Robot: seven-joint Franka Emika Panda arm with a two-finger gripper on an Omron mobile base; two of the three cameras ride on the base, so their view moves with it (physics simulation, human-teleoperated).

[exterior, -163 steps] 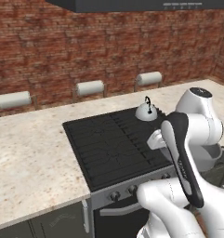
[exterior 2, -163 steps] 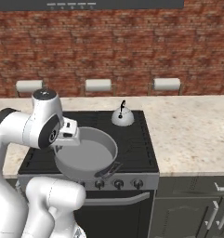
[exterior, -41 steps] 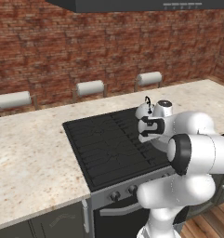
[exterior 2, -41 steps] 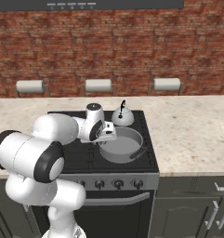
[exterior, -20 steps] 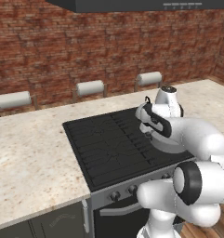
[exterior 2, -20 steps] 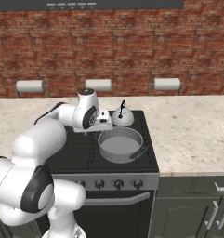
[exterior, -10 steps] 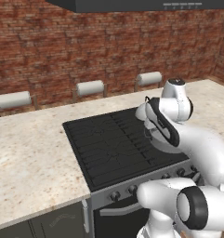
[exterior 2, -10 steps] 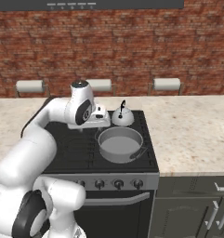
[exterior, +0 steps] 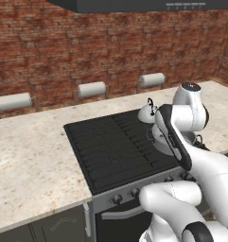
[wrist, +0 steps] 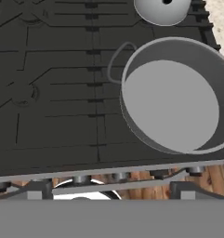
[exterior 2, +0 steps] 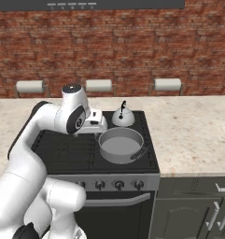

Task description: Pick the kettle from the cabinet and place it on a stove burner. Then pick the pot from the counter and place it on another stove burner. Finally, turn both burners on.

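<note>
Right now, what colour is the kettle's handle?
Black, on the silvery-white kettle; clearest in the right base view.

A home kitchen, rendered, and you are facing its cooking wall.

You see a steel range [exterior 2: 109,179] with a flat black grated cooktop [exterior: 115,146] and a row of front knobs [exterior 2: 109,185], set into a beige speckled stone counter [exterior: 30,160] over dark grey cupboards [exterior 2: 193,210]. Behind it runs a red brick wall [exterior 2: 132,46] with three paper towel rolls [exterior 2: 99,85] on holders, and a dark range hood [exterior: 134,4] hangs above. A grey pot [exterior 2: 121,144] and a small silvery kettle [exterior 2: 123,116] stand on the cooktop, and you can make out wooden flooring [wrist: 146,177] below the range front in the hand view.
</note>
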